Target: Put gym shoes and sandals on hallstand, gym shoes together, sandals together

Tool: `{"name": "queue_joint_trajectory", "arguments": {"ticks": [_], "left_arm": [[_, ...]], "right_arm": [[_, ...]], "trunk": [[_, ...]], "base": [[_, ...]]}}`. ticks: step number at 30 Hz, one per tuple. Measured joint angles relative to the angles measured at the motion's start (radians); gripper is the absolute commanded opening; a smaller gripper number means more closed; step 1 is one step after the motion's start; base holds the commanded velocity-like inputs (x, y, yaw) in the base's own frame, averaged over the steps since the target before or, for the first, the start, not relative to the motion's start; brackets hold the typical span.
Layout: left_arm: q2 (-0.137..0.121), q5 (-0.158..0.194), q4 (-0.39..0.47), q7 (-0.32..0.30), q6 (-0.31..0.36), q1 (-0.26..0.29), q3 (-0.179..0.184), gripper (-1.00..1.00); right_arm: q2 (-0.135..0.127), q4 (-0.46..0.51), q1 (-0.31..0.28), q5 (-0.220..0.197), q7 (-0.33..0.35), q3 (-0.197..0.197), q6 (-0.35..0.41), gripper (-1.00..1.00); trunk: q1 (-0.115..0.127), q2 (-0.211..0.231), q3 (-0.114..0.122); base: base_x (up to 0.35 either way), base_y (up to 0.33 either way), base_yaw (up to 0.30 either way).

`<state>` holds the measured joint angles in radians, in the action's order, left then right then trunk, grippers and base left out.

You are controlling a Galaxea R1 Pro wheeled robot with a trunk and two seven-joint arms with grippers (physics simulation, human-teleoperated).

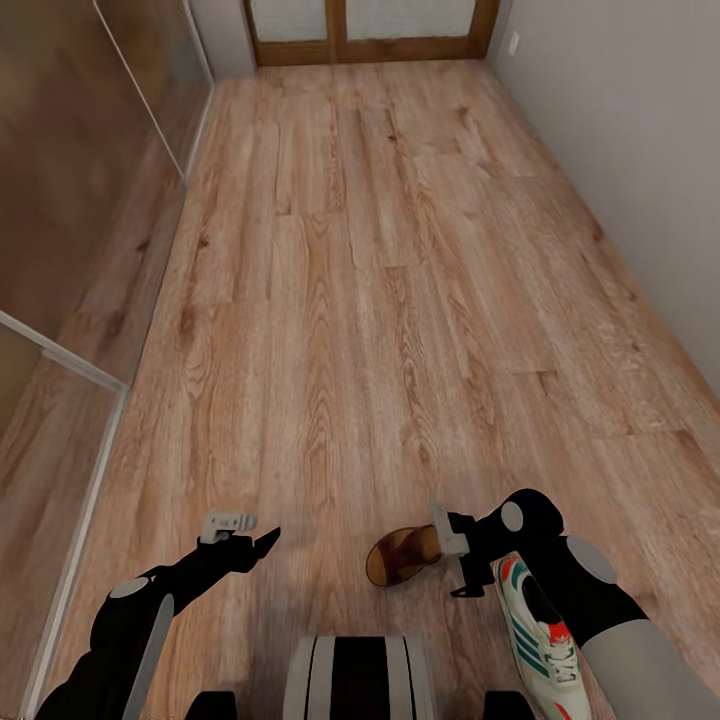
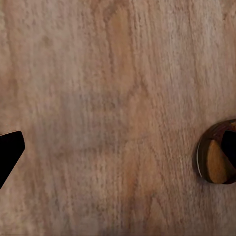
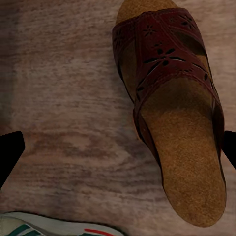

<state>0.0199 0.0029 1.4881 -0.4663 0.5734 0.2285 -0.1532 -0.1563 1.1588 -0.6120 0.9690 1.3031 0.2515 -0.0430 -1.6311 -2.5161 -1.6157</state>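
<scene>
One dark reddish-brown sandal (image 1: 400, 556) with a tan footbed lies on the corridor floor (image 1: 380, 300) just ahead of my base. My right gripper (image 1: 462, 572) hovers over its near end, open. In the right wrist view the sandal (image 3: 172, 108) lies below the spread fingertips (image 3: 10, 150), untouched. A white gym shoe (image 1: 540, 635) with green stripes lies under my right forearm, and its edge (image 3: 54, 227) borders the right wrist view. My left gripper (image 1: 262, 543) hangs open over bare planks left of the sandal (image 2: 215, 158). The hallstand is out of view.
Glass panels with a pale frame (image 1: 60, 360) line the left side of the corridor. A plain wall (image 1: 640, 150) runs along the right. A wooden door (image 1: 370, 30) closes the far end. My base (image 1: 355, 680) sits at the bottom centre.
</scene>
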Motion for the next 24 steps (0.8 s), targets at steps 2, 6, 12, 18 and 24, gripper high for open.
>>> {"name": "queue_joint_trajectory", "arguments": {"ticks": [2, 6, 12, 18, 24], "left_arm": [[0.0, 0.0, 0.0, 0.0, 0.0, 0.0, 0.001, 1.0], [0.0, 0.0, 0.0, 0.0, 0.0, -0.001, 0.0, 1.0], [0.0, 0.0, 0.0, 0.0, 0.0, -0.001, 0.001, 1.0], [0.0, 0.0, 0.0, 0.0, 0.0, -0.001, 0.001, 1.0], [0.0, 0.0, 0.0, 0.0, 0.0, -0.001, 0.001, 1.0]], "right_arm": [[0.0, 0.0, 0.0, 0.0, 0.0, -0.001, 0.0, 1.0], [0.0, -0.001, 0.0, 0.0, 0.001, -0.001, 0.0, 1.0], [-0.001, 0.0, 0.0, 0.0, 0.002, -0.003, 0.0, 1.0], [-0.002, 0.001, 0.0, 0.01, 0.002, -0.003, 0.0, 1.0], [-0.002, 0.001, 0.0, 0.049, 0.002, -0.003, 0.0, 1.0]], "trunk": [[-0.001, 0.0, -0.008], [-0.001, -0.001, -0.012], [-0.001, -0.001, -0.012], [-0.003, -0.001, -0.023], [-0.004, -0.002, -0.035]], "base": [[0.0, 0.0, 0.0], [0.0, 0.0, 0.0], [0.0, 0.0, 0.0], [0.0, 0.0, 0.0], [0.0, 0.0, 0.0]]}}
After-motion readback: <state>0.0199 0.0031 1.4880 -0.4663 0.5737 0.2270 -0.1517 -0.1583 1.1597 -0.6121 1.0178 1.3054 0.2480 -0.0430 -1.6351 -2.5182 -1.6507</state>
